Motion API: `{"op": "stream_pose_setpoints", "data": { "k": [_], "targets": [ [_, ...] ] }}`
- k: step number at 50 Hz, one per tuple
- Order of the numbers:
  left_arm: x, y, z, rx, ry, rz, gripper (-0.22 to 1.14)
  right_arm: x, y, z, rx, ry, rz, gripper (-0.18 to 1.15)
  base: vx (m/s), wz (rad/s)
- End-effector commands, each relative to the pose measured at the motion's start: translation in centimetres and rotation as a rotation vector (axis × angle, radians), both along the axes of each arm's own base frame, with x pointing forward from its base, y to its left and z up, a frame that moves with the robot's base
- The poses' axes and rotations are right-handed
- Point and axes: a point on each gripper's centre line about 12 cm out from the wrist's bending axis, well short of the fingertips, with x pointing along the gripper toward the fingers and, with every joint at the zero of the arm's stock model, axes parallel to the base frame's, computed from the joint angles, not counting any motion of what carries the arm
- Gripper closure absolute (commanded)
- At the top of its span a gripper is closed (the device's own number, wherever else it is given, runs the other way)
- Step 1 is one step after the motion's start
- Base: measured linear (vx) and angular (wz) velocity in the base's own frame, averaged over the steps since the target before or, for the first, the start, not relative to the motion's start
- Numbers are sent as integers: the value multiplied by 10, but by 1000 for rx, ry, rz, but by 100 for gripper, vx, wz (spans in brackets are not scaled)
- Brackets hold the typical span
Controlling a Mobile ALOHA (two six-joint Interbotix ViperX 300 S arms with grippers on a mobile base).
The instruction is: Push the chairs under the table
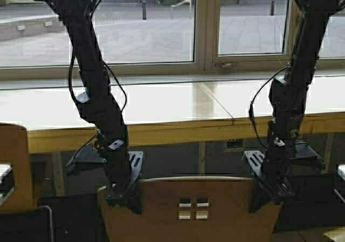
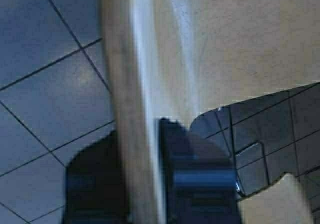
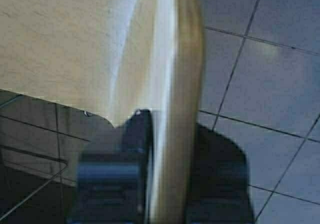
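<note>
Gripping the chair [image 1: 188,207] at both top corners of its curved backrest, the two arms reach down in front of the table [image 1: 161,104], and this is a proper two-handed hold. The left claw [image 1: 125,191] sits on the backrest's left corner, and the left wrist view shows the tan plywood edge [image 2: 132,109] running straight between the dark fingers [image 2: 200,179], clamped on the wood. The right claw [image 1: 272,191] mirrors it on the right corner; from its wrist camera the rounded backrest edge [image 3: 177,99] passes between its fingers [image 3: 112,176] too, closed on the panel. The chair stands centred at the near edge of the high view, four small square holes facing the camera, its back just short of the table's thick yellow-tan front edge [image 1: 178,130], with dark space under the top visible between them. The glossy pale tabletop stretches wide beneath the window [image 1: 151,21]. Another tan chair [image 1: 15,166] shows at the far left, also outside the table edge. Grey floor tiles [image 3: 260,84] show below the backrest in both wrist views.
</note>
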Motion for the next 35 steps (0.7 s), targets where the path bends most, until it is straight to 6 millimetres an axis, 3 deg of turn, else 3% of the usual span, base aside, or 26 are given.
{"op": "stream_pose_setpoints", "data": {
  "k": [1, 8, 35],
  "targets": [
    [18, -10, 16, -14, -64, -30, 94, 7, 12, 9, 8, -35, 91, 92, 2, 1],
    [17, -10, 15, -15, -60, -23, 89, 11, 14, 11, 14, -42, 126, 93, 4, 5],
    [15, -9, 20, -13, -60, -31, 89, 9, 16, 12, 17, -37, 169, 93, 11, 6]
  ]
}}
